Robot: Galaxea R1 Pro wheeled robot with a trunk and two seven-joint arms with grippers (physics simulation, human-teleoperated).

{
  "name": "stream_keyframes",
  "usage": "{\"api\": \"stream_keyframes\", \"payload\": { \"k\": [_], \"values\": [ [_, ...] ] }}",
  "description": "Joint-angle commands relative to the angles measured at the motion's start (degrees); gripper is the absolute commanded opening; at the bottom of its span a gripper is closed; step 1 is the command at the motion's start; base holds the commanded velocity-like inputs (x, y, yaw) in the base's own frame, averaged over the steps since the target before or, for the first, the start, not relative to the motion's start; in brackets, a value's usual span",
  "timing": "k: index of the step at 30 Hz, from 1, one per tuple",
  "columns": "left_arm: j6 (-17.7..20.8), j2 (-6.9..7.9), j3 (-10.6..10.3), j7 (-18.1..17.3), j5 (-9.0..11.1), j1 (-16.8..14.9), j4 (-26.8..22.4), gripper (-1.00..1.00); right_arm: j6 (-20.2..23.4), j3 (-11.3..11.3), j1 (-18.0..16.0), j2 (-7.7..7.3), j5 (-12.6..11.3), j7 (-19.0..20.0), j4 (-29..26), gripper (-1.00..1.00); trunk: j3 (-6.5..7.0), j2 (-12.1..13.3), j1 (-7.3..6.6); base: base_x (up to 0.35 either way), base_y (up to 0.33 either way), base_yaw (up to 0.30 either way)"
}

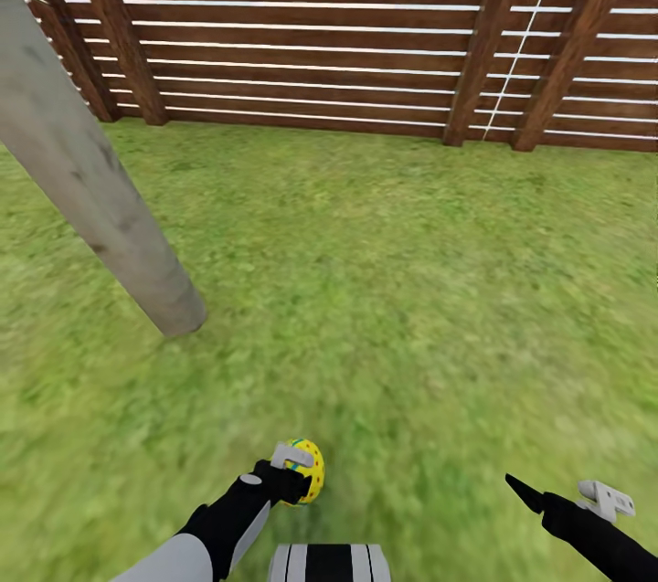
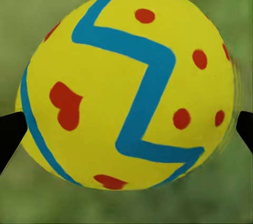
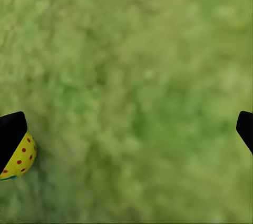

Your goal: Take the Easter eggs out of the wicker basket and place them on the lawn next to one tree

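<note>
One Easter egg (image 1: 309,469), yellow with red dots and a blue zigzag, rests on the lawn (image 1: 384,290) beneath my left gripper (image 1: 294,475), which is open. From the left wrist the egg (image 2: 129,89) sits between the black fingertips (image 2: 9,135). The tree (image 1: 100,189), a pale grey-tan trunk, meets the grass ahead and to the left of the egg. My right gripper (image 1: 527,492) hangs open over bare grass (image 3: 137,76), its fingertips (image 3: 11,132) spread wide; the egg's edge (image 3: 19,162) peeks in beside one. The wicker basket and the other two eggs are out of view.
A brown fence (image 1: 366,34) of horizontal wooden slats with slanted posts closes the garden at the back. Open grass stretches between the trunk and the fence and off to the right.
</note>
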Motion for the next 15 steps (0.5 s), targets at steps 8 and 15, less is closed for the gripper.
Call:
{"api": "stream_keyframes", "payload": {
  "k": [8,15],
  "values": [
    [1.2,-0.13,-0.1,-0.2,0.1,0.0,-0.6,1.0,0.4,-0.1,0.0,-0.01,-0.3,0.0,-0.1,1.0,1.75,0.1,-0.21,0.0,0.0,0.0],
    [5.4,-0.22,-0.1,-0.3,1.7,0.0,-1.1,1.0,0.4,-0.1,0.0,-0.01,-0.3,0.0,-0.1,1.0,3.3,0.2,-0.39,0.0,0.0,0.0]
  ]
}}
